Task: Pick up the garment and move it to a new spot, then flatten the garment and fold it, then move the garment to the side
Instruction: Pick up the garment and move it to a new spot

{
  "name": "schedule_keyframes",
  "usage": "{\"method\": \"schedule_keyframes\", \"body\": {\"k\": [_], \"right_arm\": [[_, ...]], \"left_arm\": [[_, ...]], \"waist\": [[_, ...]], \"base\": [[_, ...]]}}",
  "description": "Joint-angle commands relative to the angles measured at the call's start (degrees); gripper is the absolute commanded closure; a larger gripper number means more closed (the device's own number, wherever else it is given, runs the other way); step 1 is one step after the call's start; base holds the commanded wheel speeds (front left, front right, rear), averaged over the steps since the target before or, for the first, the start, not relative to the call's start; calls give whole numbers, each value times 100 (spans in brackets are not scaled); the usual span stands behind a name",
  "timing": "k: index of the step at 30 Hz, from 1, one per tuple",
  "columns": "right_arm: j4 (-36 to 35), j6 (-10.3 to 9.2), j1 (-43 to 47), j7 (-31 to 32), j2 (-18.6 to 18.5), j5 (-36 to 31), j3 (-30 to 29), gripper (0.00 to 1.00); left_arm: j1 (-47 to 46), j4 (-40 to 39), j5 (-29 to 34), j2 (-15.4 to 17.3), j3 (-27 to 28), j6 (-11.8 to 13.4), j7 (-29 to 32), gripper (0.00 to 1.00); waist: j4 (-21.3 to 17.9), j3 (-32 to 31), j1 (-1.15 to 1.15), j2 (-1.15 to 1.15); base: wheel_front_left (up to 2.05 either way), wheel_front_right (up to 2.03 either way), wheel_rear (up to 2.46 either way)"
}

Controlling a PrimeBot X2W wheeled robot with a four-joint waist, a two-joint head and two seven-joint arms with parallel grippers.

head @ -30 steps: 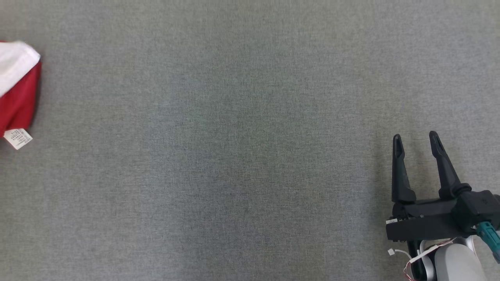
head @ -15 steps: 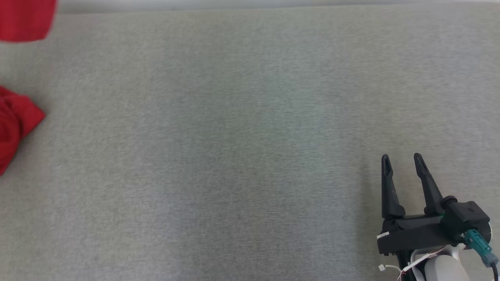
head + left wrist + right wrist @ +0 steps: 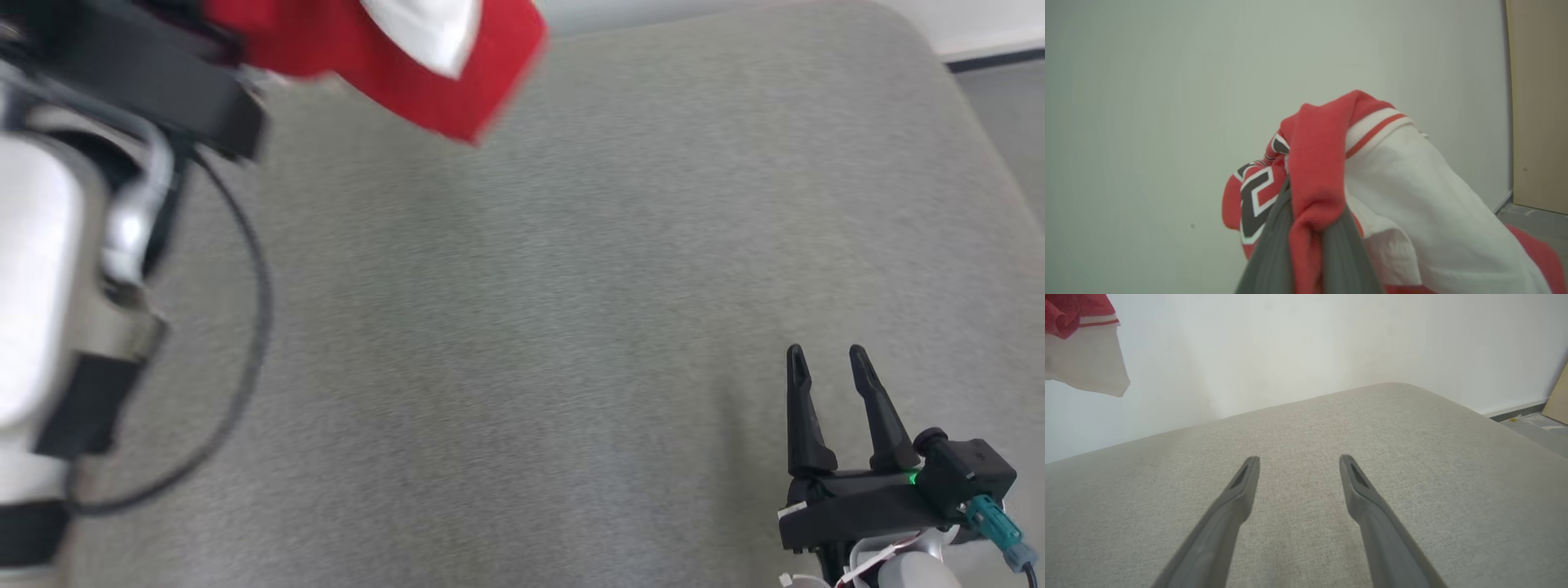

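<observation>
The garment (image 3: 1412, 196), a red and white jersey with black lettering, hangs in the air in front of a pale wall. My left gripper (image 3: 1310, 220) is shut on a bunched red fold of it, cloth squeezed between the two grey fingers (image 3: 1274, 257). In the head view the garment (image 3: 392, 49) is a blur at the top, lifted above the grey surface beside my left arm (image 3: 49, 269). My right gripper (image 3: 824, 363) stands open at the lower right, low over the surface, nothing between its fingers. From the right wrist, the garment (image 3: 1081, 347) hangs at the upper left.
The grey padded fabric surface (image 3: 571, 327) spreads under both arms; its rounded far right corner (image 3: 898, 24) meets a white wall. Bare floor (image 3: 1012, 106) lies beyond the right edge. A black cable (image 3: 253, 327) loops from my left arm. A tan board (image 3: 1539, 102) leans at the right.
The head camera has swung, bringing my left arm and the surface's far corner into view. The garment has gone from the far left edge to up in the air. The right gripper stays open.
</observation>
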Motion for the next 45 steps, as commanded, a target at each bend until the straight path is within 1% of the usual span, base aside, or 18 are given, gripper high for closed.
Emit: {"method": "schedule_keyframes", "body": {"k": [1, 3, 6, 10, 12, 14, 16, 19, 22, 23, 24, 27, 32, 34, 38, 45], "right_arm": [[17, -12, 101, -13, -6, 60, 7, 0], [33, -12, 111, -13, -6, 97, -8, 0], [57, -12, 137, -13, -5, 109, -3, 0], [57, -12, 144, -13, -5, 122, -14, 0], [66, -12, 139, -13, -6, 111, -17, 0], [82, -12, 100, -12, -5, 93, -8, 0], [95, -12, 60, -12, -6, 84, -27, 0], [151, -12, 26, -12, -4, 45, -17, 0], [188, -12, -9, -13, -6, 20, -3, 0], [198, -12, -17, -13, -6, -4, -12, 0], [202, -12, -20, -12, -6, -22, -3, 0], [191, -12, -5, -13, -8, -89, -40, 0], [196, -12, 129, -12, -6, -270, -155, 0], [187, -12, 177, -13, -8, -313, -177, 0], [145, -12, 248, -12, -7, -405, -250, 0], [103, -12, 376, -12, -8, -558, -309, 0]], "left_arm": [[290, -116, -39, -175, -120, 105, 54, 100], [513, -186, -89, -330, -242, 164, 72, 100], [936, -202, -143, -469, -362, 284, 31, 100], [1418, -122, -167, -558, -509, 355, -48, 100], [1767, -32, -217, -591, -554, 439, -138, 100], [2138, 55, -253, -631, -536, 587, -279, 100], [2518, 164, -321, -692, -567, 660, -393, 100], [2977, 382, -375, -732, -642, 698, -570, 100], [3295, 681, -417, -784, -744, 657, -695, 100], [3329, 771, -360, -794, -814, 628, -734, 86], [3354, 841, -311, -819, -868, 625, -780, 0], [3296, 914, -285, -943, -934, 565, -1043, 0], [3172, 741, -254, -1092, -928, 495, -1400, 0], [3201, 626, -269, -1094, -878, 524, -1472, 0], [3379, 445, -258, -945, -682, 643, -1553, 0], [3914, 104, -231, -528, -109, 826, -1630, 0]], "waist": [[-491, -69, 1, 0], [-580, -65, 1, 0], [-679, -56, 1, 0], [-712, -24, 1, 0], [-721, -4, 1, 0], [-738, 10, 1, 0], [-733, 33, 1, 0], [-696, 51, 1, 0], [-624, 47, 1, 0], [-590, 35, 1, 0], [-558, 17, 1, 0], [-421, -89, 1, 0], [-71, -372, 1, 0], [74, -479, 1, 0], [376, -693, 1, 0], [830, -996, 1, 0]], "base": [[0, 0, 0], [0, 0, 0], [0, 0, 0], [0, 0, 0], [0, 0, 0], [0, 0, 0], [0, 0, 0], [0, 0, 0], [0, 0, 0], [0, 0, 0], [0, 0, 0], [0, 0, 0], [0, 0, 0], [0, 0, 0], [0, 0, 0], [0, 0, 0]]}}
